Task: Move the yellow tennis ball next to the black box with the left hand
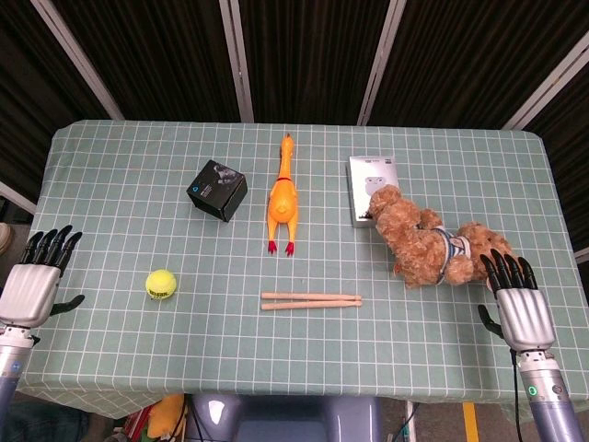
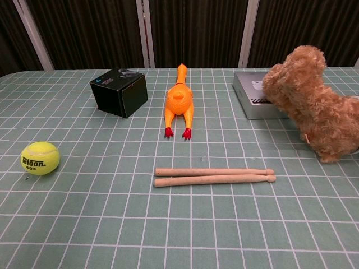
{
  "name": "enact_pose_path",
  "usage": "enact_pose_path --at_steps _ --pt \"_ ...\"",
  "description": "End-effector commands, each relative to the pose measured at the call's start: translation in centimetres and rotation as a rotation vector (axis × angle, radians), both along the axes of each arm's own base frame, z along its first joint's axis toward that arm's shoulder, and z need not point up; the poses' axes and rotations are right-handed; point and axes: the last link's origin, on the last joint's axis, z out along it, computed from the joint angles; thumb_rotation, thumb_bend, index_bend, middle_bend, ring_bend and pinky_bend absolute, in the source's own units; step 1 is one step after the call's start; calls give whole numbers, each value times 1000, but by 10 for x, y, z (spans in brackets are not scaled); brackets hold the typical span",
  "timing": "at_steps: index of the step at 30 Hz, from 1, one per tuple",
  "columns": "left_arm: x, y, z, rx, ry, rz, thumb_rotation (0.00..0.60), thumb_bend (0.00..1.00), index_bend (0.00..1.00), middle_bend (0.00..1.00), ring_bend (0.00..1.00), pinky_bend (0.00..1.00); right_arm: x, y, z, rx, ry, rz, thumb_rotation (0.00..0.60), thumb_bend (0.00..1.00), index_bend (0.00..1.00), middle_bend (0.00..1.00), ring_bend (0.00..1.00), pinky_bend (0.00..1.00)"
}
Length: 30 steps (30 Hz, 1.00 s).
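The yellow tennis ball (image 1: pixel 161 283) (image 2: pixel 40 157) lies on the checked cloth at the front left. The black box (image 1: pixel 217 190) (image 2: pixel 119 91) stands further back and to the right of it, well apart from the ball. My left hand (image 1: pixel 35 279) hovers at the table's left edge, left of the ball, fingers straight and apart, holding nothing. My right hand (image 1: pixel 515 297) is at the front right, fingers extended and empty, close to the teddy. Neither hand appears in the chest view.
An orange rubber chicken (image 1: pixel 283 197) (image 2: pixel 179 103) lies right of the box. Two wooden drumsticks (image 1: pixel 311 300) (image 2: pixel 214 176) lie at the front centre. A brown teddy dog (image 1: pixel 431 239) (image 2: pixel 312 102) and a grey box (image 1: pixel 370 188) (image 2: pixel 255 96) sit on the right.
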Motion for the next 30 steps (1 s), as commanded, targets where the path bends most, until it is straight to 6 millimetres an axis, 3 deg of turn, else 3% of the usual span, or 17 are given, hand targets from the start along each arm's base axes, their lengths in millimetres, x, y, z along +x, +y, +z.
enact_pose_path --at_steps 1,7,9,13,14,21,30 --pt "-1 0 -3 -9 9 11 600 54 0 0 0 0 -1 -3 -1 6 0 -4 600 400 0 0 0 0" --pt "-1 8 -12 -36 17 24 600 54 0 4 0 0 -1 -6 -4 25 -1 -3 600 400 0 0 0 0" --pt "2 10 -18 -61 16 9 600 54 14 63 9 30 -2 -6 -3 28 2 -7 600 400 0 0 0 0" --pt "10 10 -33 -133 -12 -34 600 141 372 533 240 419 -3 -6 -2 28 1 -14 600 400 0 0 0 0" --pt "10 9 -37 -152 -14 -38 600 171 421 582 279 469 -3 -6 -2 29 -2 -15 600 400 0 0 0 0" --pt "8 -1 -52 -301 -5 -21 600 289 494 697 383 579 -5 -10 -2 34 -4 -32 600 400 0 0 0 0" --pt "11 -11 -74 -478 -17 -32 600 319 471 697 390 590 -7 -14 -3 39 -9 -44 600 400 0 0 0 0"
